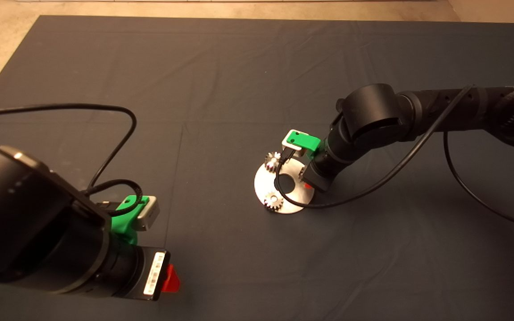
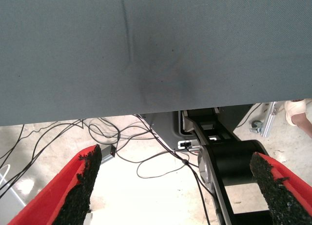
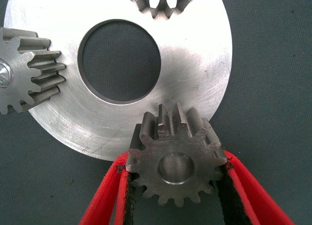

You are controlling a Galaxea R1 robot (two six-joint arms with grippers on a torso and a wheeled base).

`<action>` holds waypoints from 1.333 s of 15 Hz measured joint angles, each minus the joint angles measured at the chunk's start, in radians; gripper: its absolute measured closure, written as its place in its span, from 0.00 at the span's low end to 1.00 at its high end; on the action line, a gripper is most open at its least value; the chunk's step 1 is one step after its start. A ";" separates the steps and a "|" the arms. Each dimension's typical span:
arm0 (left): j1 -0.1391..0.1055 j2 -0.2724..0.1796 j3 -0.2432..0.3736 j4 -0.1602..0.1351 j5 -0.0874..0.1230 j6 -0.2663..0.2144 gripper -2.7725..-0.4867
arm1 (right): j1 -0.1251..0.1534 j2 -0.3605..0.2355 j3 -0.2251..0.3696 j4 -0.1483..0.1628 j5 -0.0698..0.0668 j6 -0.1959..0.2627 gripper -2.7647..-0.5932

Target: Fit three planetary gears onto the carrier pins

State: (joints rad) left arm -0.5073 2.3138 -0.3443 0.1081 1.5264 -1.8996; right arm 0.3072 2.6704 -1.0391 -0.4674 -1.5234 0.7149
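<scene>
The shiny round disc (image 1: 289, 196) with a large centre hole lies mid-mat. Two planetary gears sit on carrier pins: one at the disc's far left (image 1: 272, 161), one at its near edge (image 1: 274, 201). In the right wrist view the disc (image 3: 195, 64) carries these gears (image 3: 24, 71) (image 3: 163, 3), and one pin's silvery tip (image 3: 4, 73) shows in a gear's hole. My right gripper (image 3: 176, 161) is shut on the third gear (image 3: 176, 178), holding it flat over the disc's right rim. The third pin is hidden. In the head view the right gripper (image 1: 307, 180) sits under its wrist.
My left gripper (image 1: 170, 278) is parked at the mat's lower left, open and empty (image 2: 178, 161). Its wrist view shows the mat's edge, floor cables (image 2: 146, 156) and a person's shoe (image 2: 297, 110). A black cable (image 1: 373, 187) from the right arm loops over the disc.
</scene>
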 joint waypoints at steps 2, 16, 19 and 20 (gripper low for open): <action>0.000 0.000 0.000 0.000 0.000 0.000 0.26 | 0.000 0.000 0.000 0.000 0.000 0.000 0.82; 0.000 0.002 0.000 0.000 0.000 0.000 0.26 | -0.002 -0.011 0.015 0.005 0.004 0.000 0.82; 0.000 0.001 0.000 0.000 0.000 0.000 0.26 | -0.002 -0.014 0.021 0.007 0.004 0.000 0.82; 0.000 0.002 0.000 0.000 0.000 0.000 0.26 | -0.004 -0.017 0.029 0.008 0.002 0.000 0.82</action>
State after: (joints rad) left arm -0.5074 2.3157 -0.3443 0.1077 1.5264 -1.8998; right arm 0.3034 2.6536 -1.0097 -0.4598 -1.5216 0.7149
